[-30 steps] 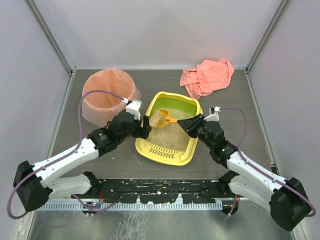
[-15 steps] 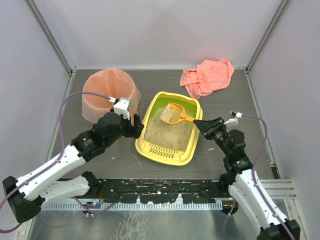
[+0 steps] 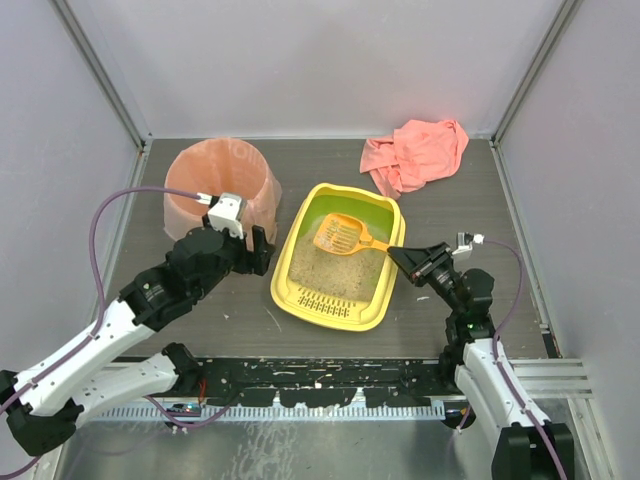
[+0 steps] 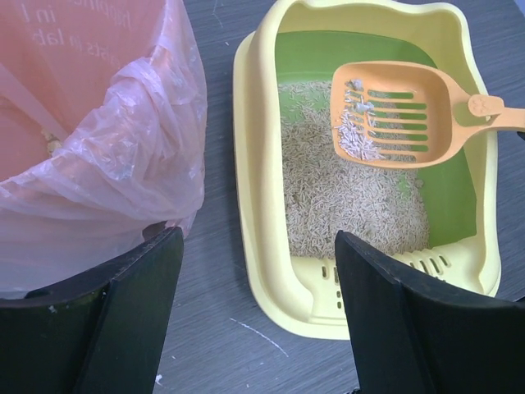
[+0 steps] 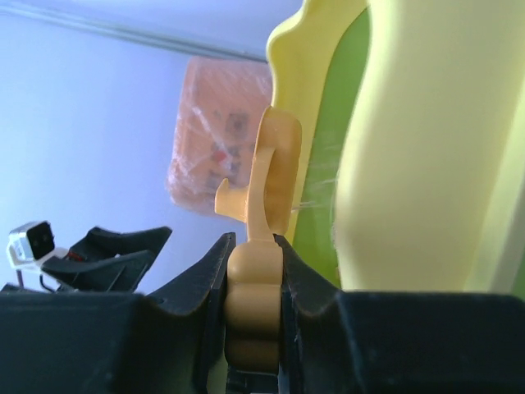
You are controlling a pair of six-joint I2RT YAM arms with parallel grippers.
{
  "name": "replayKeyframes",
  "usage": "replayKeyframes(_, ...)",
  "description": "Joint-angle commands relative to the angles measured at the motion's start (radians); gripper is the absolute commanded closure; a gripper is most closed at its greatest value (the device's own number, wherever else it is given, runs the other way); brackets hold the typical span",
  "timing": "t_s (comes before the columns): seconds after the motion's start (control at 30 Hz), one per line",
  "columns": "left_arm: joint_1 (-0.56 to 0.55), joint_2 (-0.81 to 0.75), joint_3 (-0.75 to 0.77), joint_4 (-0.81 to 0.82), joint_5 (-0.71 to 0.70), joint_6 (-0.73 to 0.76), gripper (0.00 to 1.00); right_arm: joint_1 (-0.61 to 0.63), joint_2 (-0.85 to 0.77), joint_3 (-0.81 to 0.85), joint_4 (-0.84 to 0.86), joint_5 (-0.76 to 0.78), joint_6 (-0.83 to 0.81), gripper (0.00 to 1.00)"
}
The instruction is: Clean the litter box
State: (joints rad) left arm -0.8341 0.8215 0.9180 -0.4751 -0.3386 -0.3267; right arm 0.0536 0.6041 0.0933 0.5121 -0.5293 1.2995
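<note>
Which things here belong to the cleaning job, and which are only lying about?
For the job: litter box; scoop, held by the right gripper; bin with a pink bag.
Lying about: cloth, at the far right of the table.

There was 1 litter box (image 3: 330,310) at the frame's center, 1 orange scoop (image 3: 338,236) over it, 1 pink-bagged bin (image 3: 180,222) at upper left and 1 pink cloth (image 3: 415,152) at upper right.
</note>
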Motion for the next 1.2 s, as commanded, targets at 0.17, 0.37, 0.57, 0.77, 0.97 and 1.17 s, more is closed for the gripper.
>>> replayKeyframes(0.17, 0.0, -0.017, 0.045, -0.013, -0.044, 0.02, 0.23, -0.014, -0.014, 0.03, 0.112, -0.09, 0.029, 0.99)
replayKeyframes(0.37, 0.0, -0.017, 0.055, -0.024, -0.06, 0.026, 0.23, -0.044, -0.037, 0.039, 0.072, -0.119, 0.022, 0.99)
replayKeyframes(0.57, -0.001, -0.035, 0.061, -0.039, -0.089, 0.028, 0.23, -0.051, -0.037, 0.059, 0.06, -0.116, 0.013, 0.99)
replayKeyframes(0.77, -0.001, -0.067, 0.068, -0.064, -0.131, 0.036, 0.23, -0.038, -0.027, 0.123, 0.002, -0.117, -0.026, 0.99)
replayKeyframes(0.97, 0.0, -0.088, 0.067, -0.084, -0.156, 0.037, 0.23, -0.044, -0.023, 0.121, -0.033, -0.087, -0.003, 1.0)
replayKeyframes(1.17, 0.001, -0.096, 0.063, -0.096, -0.157, 0.034, 0.23, -0.046, -0.06, 0.124, -0.096, -0.031, -0.021, 0.99)
